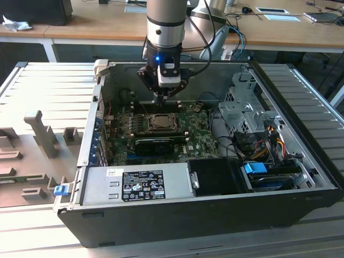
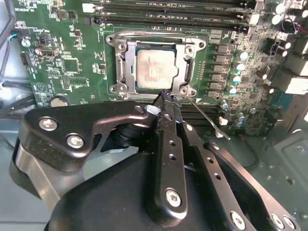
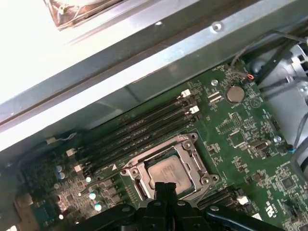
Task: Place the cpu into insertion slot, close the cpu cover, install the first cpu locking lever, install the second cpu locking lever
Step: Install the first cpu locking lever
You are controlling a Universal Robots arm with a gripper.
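The cpu (image 2: pixel 154 71) lies flat in the insertion slot (image 2: pixel 120 62), its pale metal face showing through the window of the cpu cover (image 2: pixel 186 61), which lies down over it. A thin metal locking lever (image 2: pixel 208 119) sticks out at an angle from the socket's corner. My gripper (image 2: pixel 166 96) is shut with nothing in it, its tips just off the socket's edge, close to that lever's base. In the first wrist view the gripper (image 3: pixel 165 186) hovers at the rim beside the cpu (image 3: pixel 166 172). In the exterior view the gripper (image 1: pixel 163 98) hangs just above the socket (image 1: pixel 161 122).
The motherboard sits in an open computer case (image 1: pixel 80 161). Memory slots (image 3: pixel 144 130) run beside the socket. A long black card (image 1: pixel 158 144), a power supply (image 1: pixel 134 183), a drive cage (image 1: pixel 242 107) and loose cables (image 1: pixel 263 145) surround the board.
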